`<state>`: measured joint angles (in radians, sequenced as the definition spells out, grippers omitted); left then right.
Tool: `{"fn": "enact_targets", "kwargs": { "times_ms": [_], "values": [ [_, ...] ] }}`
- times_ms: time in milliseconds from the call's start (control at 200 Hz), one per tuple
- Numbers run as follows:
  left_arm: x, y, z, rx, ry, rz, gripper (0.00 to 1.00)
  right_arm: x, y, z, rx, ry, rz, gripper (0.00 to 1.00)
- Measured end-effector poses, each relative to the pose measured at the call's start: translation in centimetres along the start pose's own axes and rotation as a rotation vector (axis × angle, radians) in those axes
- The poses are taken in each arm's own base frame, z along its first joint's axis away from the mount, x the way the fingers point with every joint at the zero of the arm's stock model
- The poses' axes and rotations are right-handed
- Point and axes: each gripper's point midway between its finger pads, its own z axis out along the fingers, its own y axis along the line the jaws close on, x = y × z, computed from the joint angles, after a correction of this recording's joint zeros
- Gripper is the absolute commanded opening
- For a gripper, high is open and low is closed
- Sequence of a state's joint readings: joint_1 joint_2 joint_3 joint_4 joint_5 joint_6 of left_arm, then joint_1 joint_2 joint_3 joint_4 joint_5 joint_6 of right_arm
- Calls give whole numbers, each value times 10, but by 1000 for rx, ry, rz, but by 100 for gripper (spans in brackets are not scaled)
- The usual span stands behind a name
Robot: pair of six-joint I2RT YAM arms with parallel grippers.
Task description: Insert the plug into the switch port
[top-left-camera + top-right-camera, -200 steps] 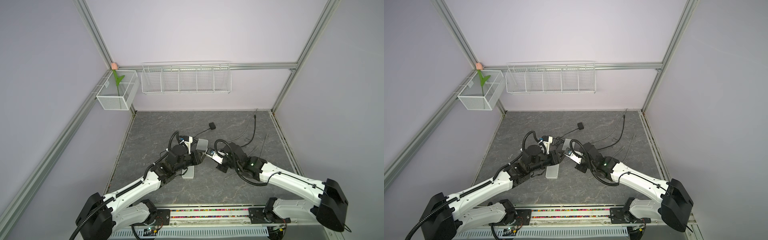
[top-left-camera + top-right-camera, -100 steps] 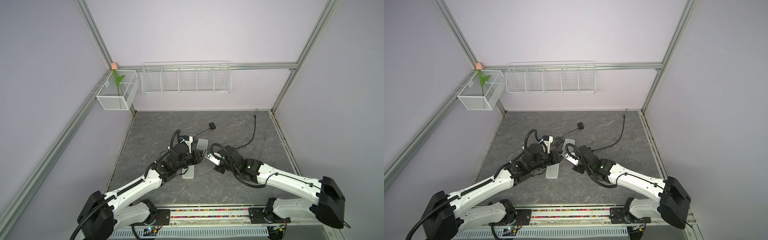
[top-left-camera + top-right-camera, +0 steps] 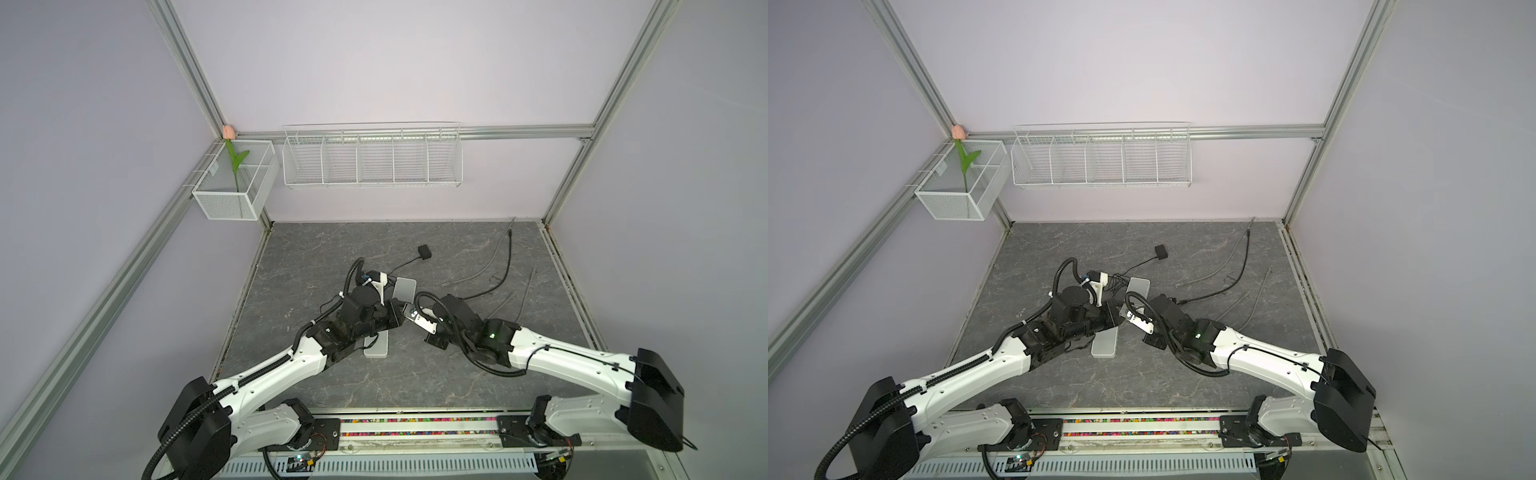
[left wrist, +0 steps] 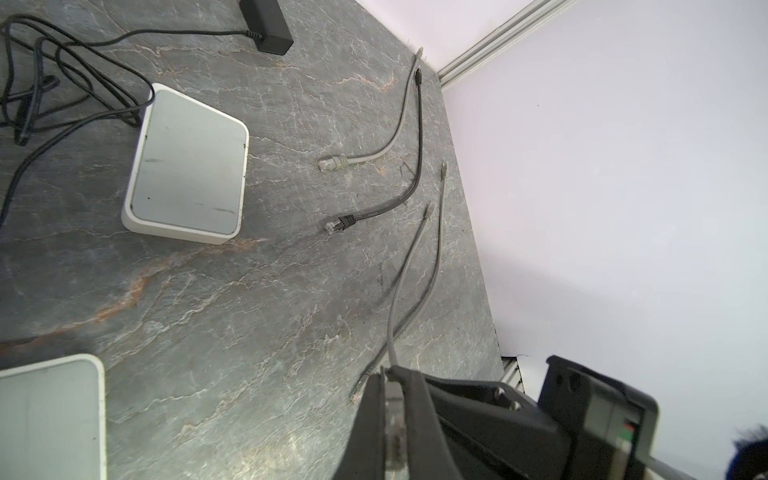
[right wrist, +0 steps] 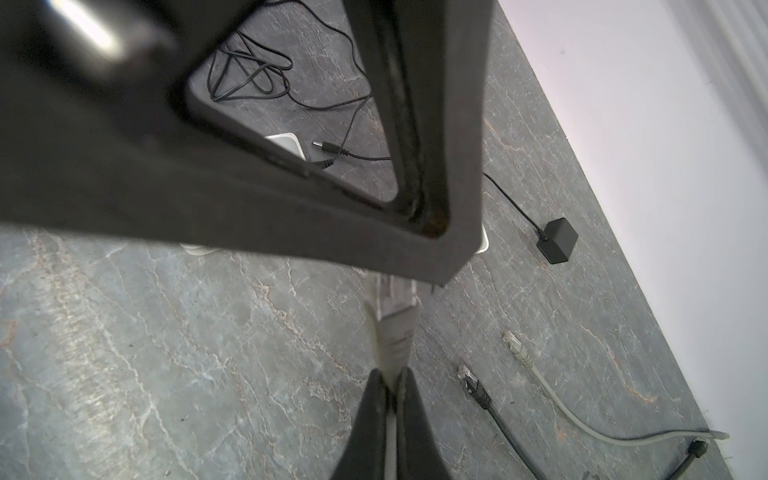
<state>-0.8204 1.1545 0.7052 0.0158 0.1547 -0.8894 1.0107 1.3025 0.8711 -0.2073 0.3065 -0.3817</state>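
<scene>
**Top views.** The left gripper and the right gripper meet tip to tip over the grey table. They meet between the far switch box and the near switch box, two white boxes lying flat. What the grippers hold cannot be made out here. A black adapter lies beyond the far switch box. A loose black cable and loose grey cables lie to the right, apart from both boxes.

**Left wrist view.** The left gripper's fingers are closed, with the clear plug pinched between them. The far switch box and a corner of the near switch box rest on the table, apart from the plug.

**Right wrist view.** The right gripper's fingers are closed on the grey cable just behind the plug. The plug's tip reaches the blurred left gripper above it. The plug is off the table and in neither box.
</scene>
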Motion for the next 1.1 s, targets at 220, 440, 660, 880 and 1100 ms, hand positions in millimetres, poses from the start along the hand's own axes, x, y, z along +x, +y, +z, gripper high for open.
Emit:
{"fn": "enact_targets", "kwargs": {
  "times_ms": [220,440,660,880,1100],
  "values": [
    [-1,0,0,-6,-5,0,0,-2,0,0,6,4,4,24],
    [4,-1,0,-5,15,17,0,-16,-6,-18,-40,-87,73,68],
    [7,-4,0,12,32,58,0,-25,-54,-61,-45,-254,231,67],
    [11,-8,0,36,57,75,0,-20,-26,-53,-191,-248,184,56],
    [15,-8,1,44,77,77,0,-9,-12,-42,-247,-208,147,48]
  ]
}}
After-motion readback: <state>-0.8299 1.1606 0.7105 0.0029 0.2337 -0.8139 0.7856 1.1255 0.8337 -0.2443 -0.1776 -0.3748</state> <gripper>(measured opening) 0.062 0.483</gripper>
